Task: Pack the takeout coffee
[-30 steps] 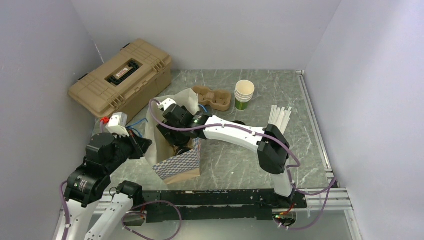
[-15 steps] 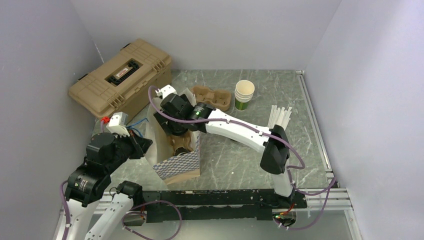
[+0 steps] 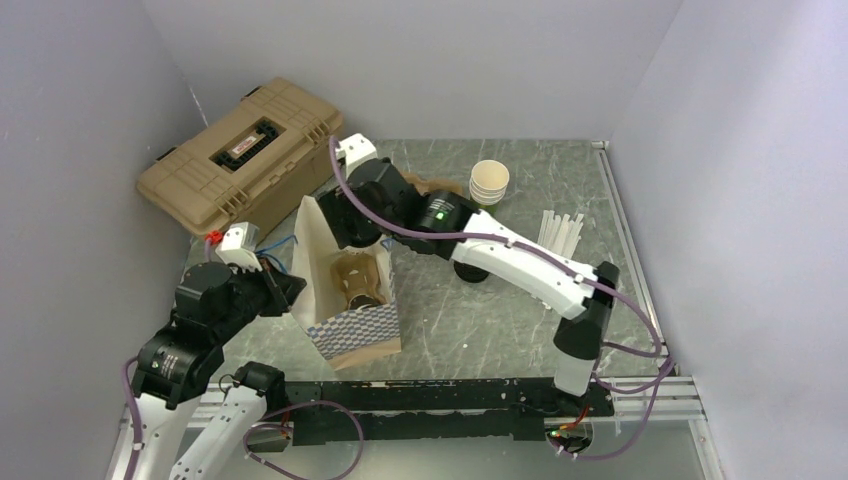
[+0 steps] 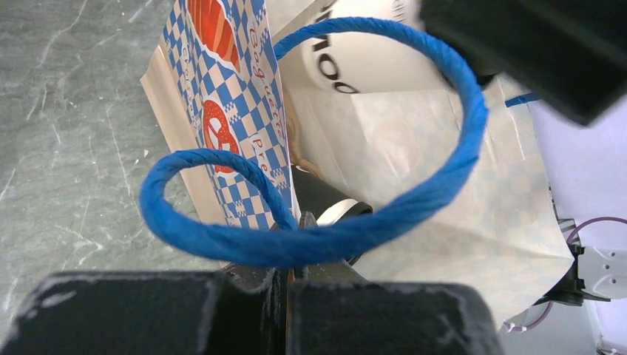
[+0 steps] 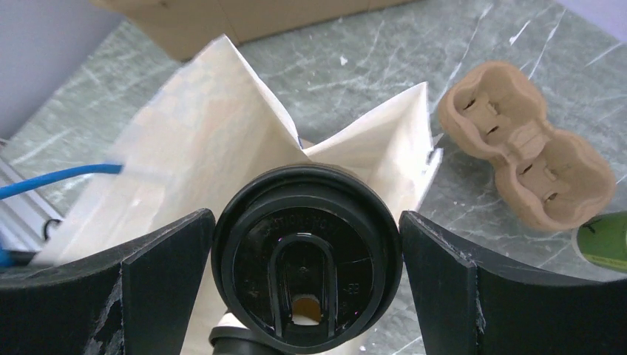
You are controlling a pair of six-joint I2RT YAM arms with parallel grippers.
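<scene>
The takeout coffee (image 5: 307, 255), a pale cup under a round black lid, is held in my right gripper above the blue-checked paper bag (image 3: 358, 330). Its lid also shows in the left wrist view (image 4: 336, 211). My right gripper (image 3: 350, 215) hovers over the back of the bag. It grips the cup, with one finger (image 5: 159, 288) against each side of the lid. A second black lid rim (image 5: 225, 340) peeks out beside the first. My left gripper (image 4: 288, 222) is shut on the bag's blue rope handle (image 4: 355, 229) at the bag's left rim (image 3: 285, 290).
A tan toolbox (image 3: 245, 155) sits at the back left. A brown pulp cup carrier (image 5: 525, 159) lies behind the bag. A stack of lidless cream cups (image 3: 489, 188) and a bundle of white straws (image 3: 560, 235) stand to the right.
My right gripper has lifted up and back out of the bag and still holds the coffee, which came up with it. The left arm still holds the handle.
</scene>
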